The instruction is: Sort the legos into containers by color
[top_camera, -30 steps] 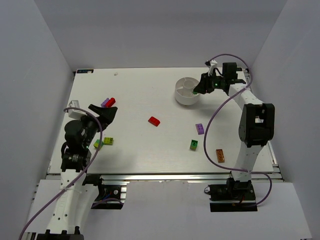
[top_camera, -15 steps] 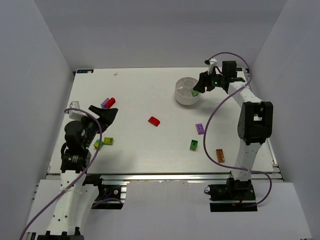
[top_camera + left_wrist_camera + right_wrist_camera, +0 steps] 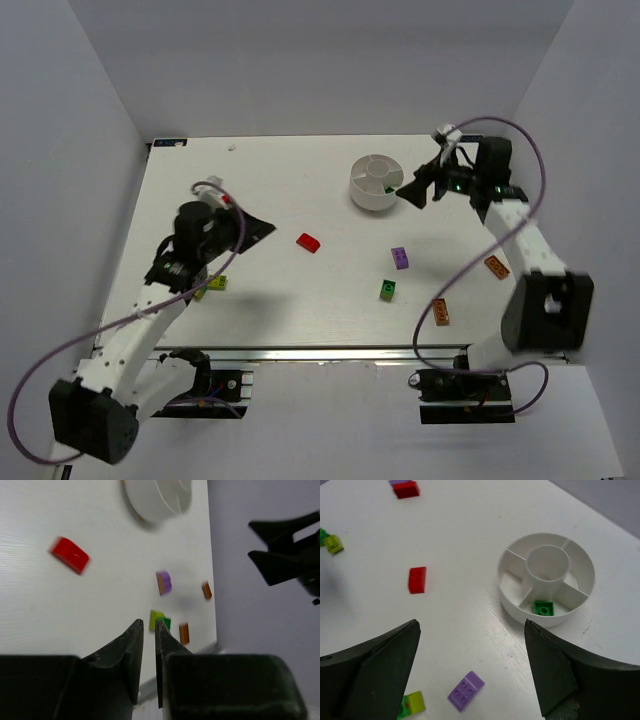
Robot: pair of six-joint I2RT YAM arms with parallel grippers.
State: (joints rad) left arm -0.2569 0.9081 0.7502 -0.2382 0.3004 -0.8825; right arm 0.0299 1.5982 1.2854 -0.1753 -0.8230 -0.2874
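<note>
The round white dish [image 3: 362,190] stands at the back right, with one green brick [image 3: 542,608] in a wedge compartment. My right gripper [image 3: 412,190] is open and empty, just right of the dish; in the right wrist view [image 3: 471,625] its jaws stand wide apart above the table. My left gripper [image 3: 265,228] is shut and empty, left of a red brick [image 3: 308,242]. A purple brick [image 3: 400,258], a green and yellow-green brick [image 3: 387,290] and two orange bricks [image 3: 440,311] [image 3: 497,266] lie on the right half.
Yellow-green and green bricks [image 3: 212,284] lie under my left arm near the front left. A red and a purple brick [image 3: 406,488] lie at the left. Grey walls enclose the table on three sides.
My right gripper has drawn back to the right of the dish, leaving the green brick inside. My left arm has swung right towards the red brick, its gripper shut.
</note>
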